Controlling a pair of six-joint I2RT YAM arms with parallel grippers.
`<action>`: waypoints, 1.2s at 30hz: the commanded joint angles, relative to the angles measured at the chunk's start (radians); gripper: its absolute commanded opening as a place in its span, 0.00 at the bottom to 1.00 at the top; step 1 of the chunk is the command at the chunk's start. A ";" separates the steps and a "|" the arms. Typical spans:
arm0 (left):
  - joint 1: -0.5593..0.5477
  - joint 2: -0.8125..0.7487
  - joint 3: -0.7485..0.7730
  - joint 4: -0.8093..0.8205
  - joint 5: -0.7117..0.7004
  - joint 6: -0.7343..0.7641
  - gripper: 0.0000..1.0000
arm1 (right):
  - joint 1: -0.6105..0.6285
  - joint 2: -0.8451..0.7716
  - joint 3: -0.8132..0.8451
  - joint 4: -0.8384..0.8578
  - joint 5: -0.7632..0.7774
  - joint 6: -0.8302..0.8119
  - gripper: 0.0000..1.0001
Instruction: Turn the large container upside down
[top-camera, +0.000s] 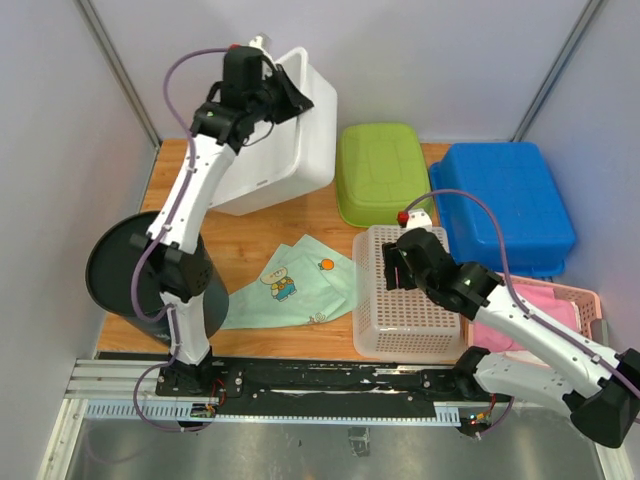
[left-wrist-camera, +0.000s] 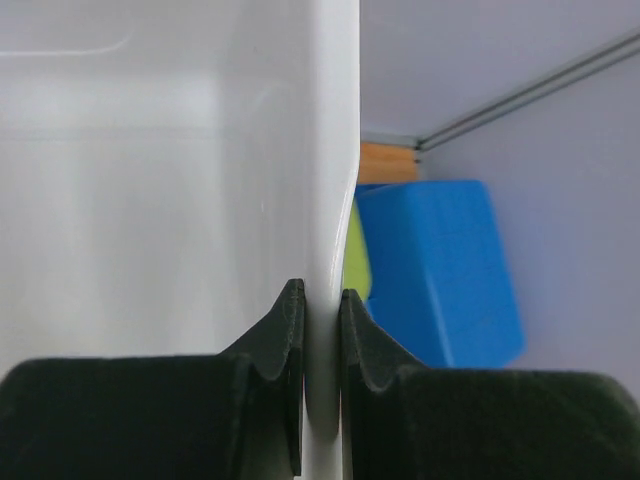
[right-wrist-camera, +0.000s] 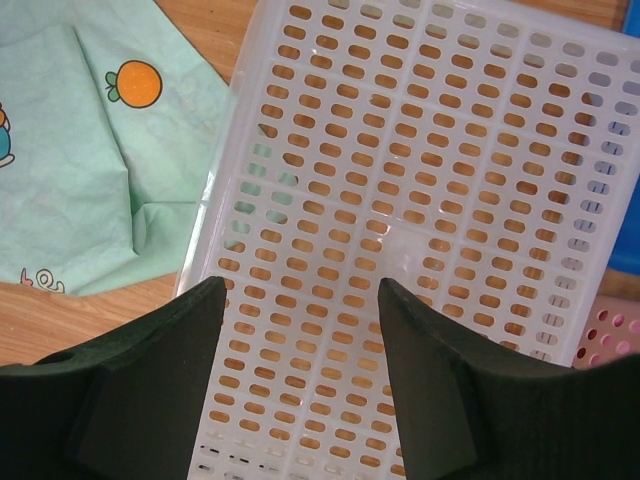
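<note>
Surface: wooden desk (top-camera: 320, 215), closed in at the back and sides by plain pale wall panels (top-camera: 450, 60). A slotted metal rail (top-camera: 330, 405) carries both arm bases along the near edge.

Items on the desk, placed from the jaws:
- Printed cloth (top-camera: 290, 280), pale green with cartoon figures and an orange. It lies flat, just left of the right jaws.
- White perforated basket (top-camera: 400, 310), upturned, directly under the right jaws.
- Green tub (top-camera: 380, 170) and blue tub (top-camera: 510, 200), both bottom up, beyond the right jaws and to the right of the left jaws.
- Pink basket (top-camera: 565, 305), right of the right jaws and touching the white basket's side.
- Black drum (top-camera: 115, 265), near-left corner, well short of the left jaws.

Task object: large white container (top-camera: 270, 150), at the back-left of the desk against the wall. It is smooth, glossy and box-shaped with rounded corners. Its open mouth is toward the overhead camera and small print sits low on that side. I cannot tell whether its lower edge is resting on the desk.

Left jaws: clenched on the container's thin upper wall, one finger on each side, with white plastic filling the gap.

Right jaws: spread apart above the perforated basket, nothing between them.
</note>
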 joint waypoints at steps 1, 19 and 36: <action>0.052 -0.141 -0.019 0.207 0.245 -0.127 0.00 | -0.024 -0.048 0.020 -0.036 0.058 0.026 0.64; 0.218 -0.298 -0.585 0.859 0.631 -0.721 0.00 | -0.025 -0.074 0.041 0.020 0.039 0.071 0.64; 0.520 -0.208 -0.645 0.517 0.838 -0.319 0.55 | -0.031 0.033 0.133 0.162 -0.065 0.094 0.64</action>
